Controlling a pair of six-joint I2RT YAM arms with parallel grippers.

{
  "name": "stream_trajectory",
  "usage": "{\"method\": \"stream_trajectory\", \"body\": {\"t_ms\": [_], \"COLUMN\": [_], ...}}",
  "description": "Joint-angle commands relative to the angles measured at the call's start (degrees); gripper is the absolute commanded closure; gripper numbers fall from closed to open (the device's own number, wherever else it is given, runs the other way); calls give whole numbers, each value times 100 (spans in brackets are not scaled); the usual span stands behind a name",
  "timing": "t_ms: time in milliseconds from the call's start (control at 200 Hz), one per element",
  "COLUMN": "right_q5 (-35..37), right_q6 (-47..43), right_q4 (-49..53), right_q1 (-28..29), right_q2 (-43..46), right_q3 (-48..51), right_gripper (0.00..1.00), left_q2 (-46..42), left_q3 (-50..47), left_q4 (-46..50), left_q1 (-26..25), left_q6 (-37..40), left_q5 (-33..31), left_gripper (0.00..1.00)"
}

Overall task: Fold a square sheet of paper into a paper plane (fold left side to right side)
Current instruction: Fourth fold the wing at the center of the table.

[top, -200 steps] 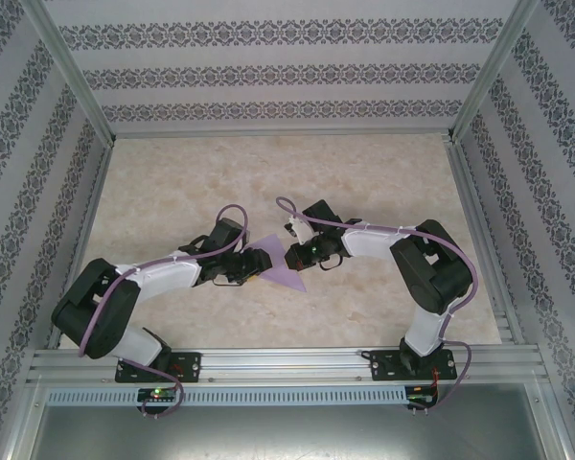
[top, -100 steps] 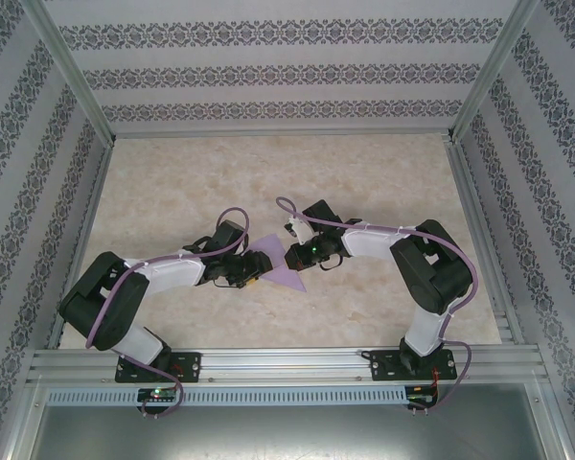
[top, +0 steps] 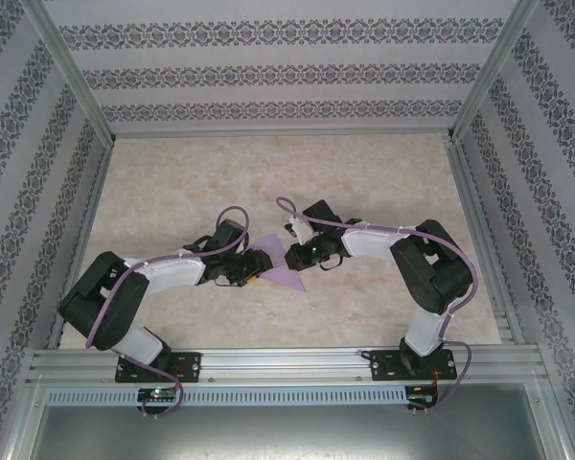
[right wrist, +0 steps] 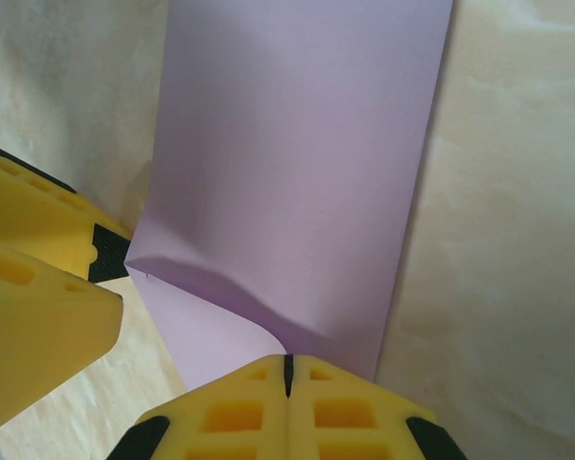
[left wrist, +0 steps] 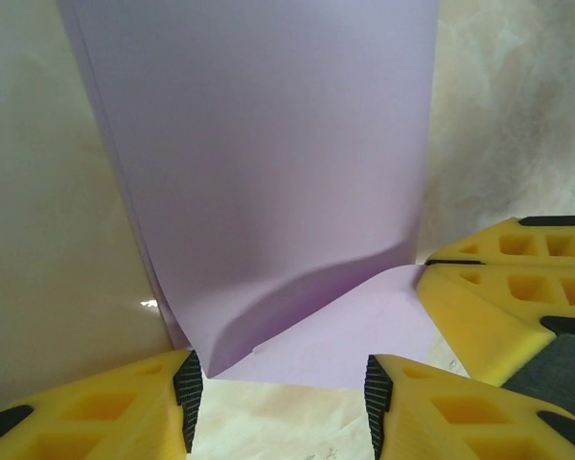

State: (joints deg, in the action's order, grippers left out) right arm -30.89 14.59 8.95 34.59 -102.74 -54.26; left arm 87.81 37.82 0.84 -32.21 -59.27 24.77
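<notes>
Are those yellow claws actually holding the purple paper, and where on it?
The right gripper looks shut on the lilac paper, pinching its lifted edge. The left gripper stands open at the paper's edge, gripping nothing.

Bright even light, soft shadow under the curled paper (left wrist: 268,144).

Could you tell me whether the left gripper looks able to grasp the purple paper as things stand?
Probably yes: the left gripper is open and the paper lies just ahead, with nothing between them.
</notes>
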Motion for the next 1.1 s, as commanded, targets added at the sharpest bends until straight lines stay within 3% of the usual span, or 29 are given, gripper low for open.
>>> {"method": "stream_trajectory", "body": {"t_ms": [0, 225, 530, 639, 859, 1099], "right_q5": [58, 74, 796, 1051, 1487, 2521], "right_q6": [-105, -77, -107, -236, -507, -642], "right_q4": [91, 13, -27, 30, -164, -545], "right_q1": [-75, -84, -137, -116, 588, 1486], "right_q2": [70, 219, 1193, 1646, 2357, 2104], "right_q3": [12, 71, 448, 663, 1212, 1453], "right_gripper": [98, 93, 69, 67, 63, 60], "left_q2": [83, -8, -237, -321, -462, -470], "left_q3": [136, 113, 187, 232, 329, 388], "left_q4": [-99, -134, 63, 92, 251, 255], "left_q1": [-24, -26, -32, -37, -31, -35], "left_q6": [-94, -134, -138, -146, -120, -130], "left_q5": [-27, -73, -195, -209, -271, -242], "left_gripper": [49, 67, 89, 95, 96, 95]}}
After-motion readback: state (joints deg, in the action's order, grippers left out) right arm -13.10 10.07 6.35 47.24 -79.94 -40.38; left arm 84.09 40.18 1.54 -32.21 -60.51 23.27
